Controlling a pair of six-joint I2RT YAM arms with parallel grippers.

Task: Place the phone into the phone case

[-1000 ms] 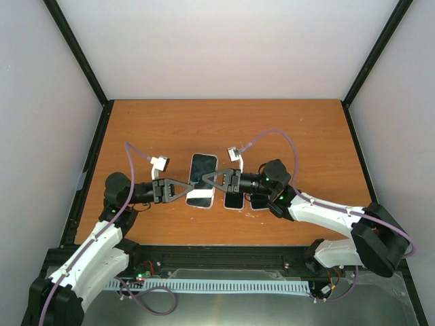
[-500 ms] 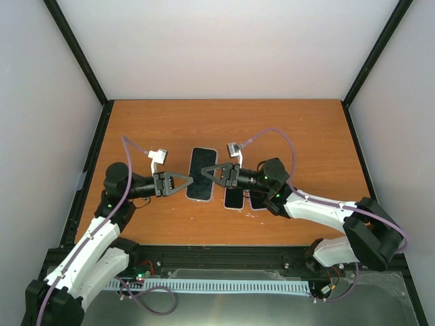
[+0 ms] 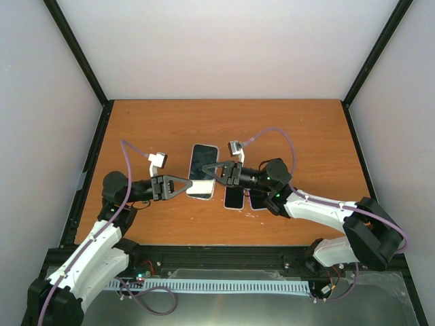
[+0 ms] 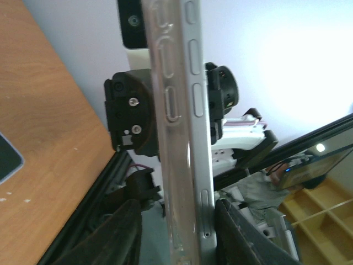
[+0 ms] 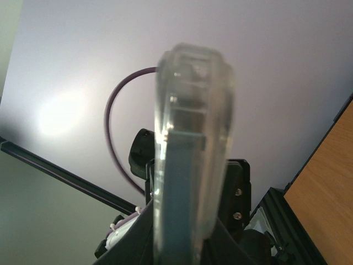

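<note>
The phone (image 3: 202, 166), dark-screened, sits partly in a clear case and is held above the table between both grippers. My right gripper (image 3: 209, 170) is shut on its right edge. In the right wrist view the clear case (image 5: 193, 72) and the phone's grey edge (image 5: 185, 187) stand edge-on, pinched in the right gripper (image 5: 179, 243). My left gripper (image 3: 185, 185) is at the lower left end. In the left wrist view the clear case (image 4: 171, 138) and the phone's silver side (image 4: 198, 138) run between the left gripper's (image 4: 179, 237) fingers. One finger touches the phone; the other stands off.
Two more dark phones (image 3: 233, 197) (image 3: 258, 201) lie flat on the orange table (image 3: 306, 136) under my right arm. One phone's corner shows in the left wrist view (image 4: 8, 157). Black frame rails border the table's sides and near edge.
The right gripper has moved up with the phone and case. The left gripper drew back slightly, then came in again at the phone's lower left end.
</note>
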